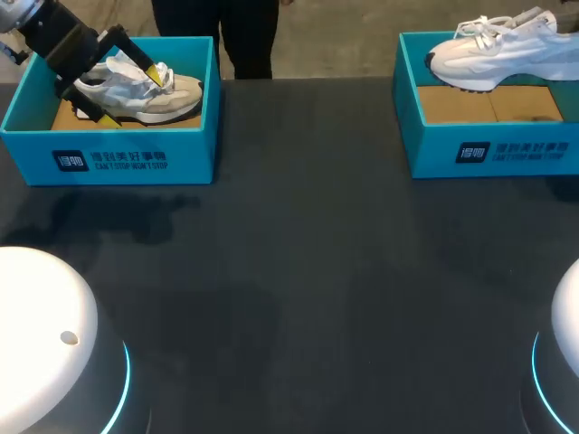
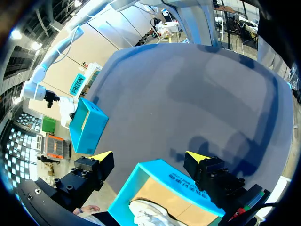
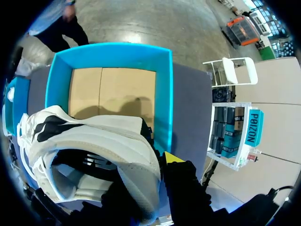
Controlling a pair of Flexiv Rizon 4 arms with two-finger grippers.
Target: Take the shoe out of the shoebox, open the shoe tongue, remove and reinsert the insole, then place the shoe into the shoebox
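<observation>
The dark desk (image 1: 298,271) carries two teal shoeboxes well apart, one under each claw. The left box (image 1: 194,154) lies directly below the left claw (image 1: 131,99), with its cardboard floor showing. The right box (image 1: 434,154) sits under the right claw (image 3: 160,162), and its cardboard floor is bare. The white shoe (image 1: 498,50) hangs tilted over the right box, toe down towards that box's inner wall and heel up at the right claw. In the right wrist view the claw is closed on this shoe's heel collar: one yellow fingertip (image 3: 171,157) presses the outside of the collar, while the other finger is hidden inside the shoe's opening. The beige shoe (image 1: 172,95) rests on the floor of the left box, below and between the left claw's fingers. That claw is spread wide and grips nothing. One yellow tip is above the shoe's tongue and the other is past its near side, above the box floor.
</observation>
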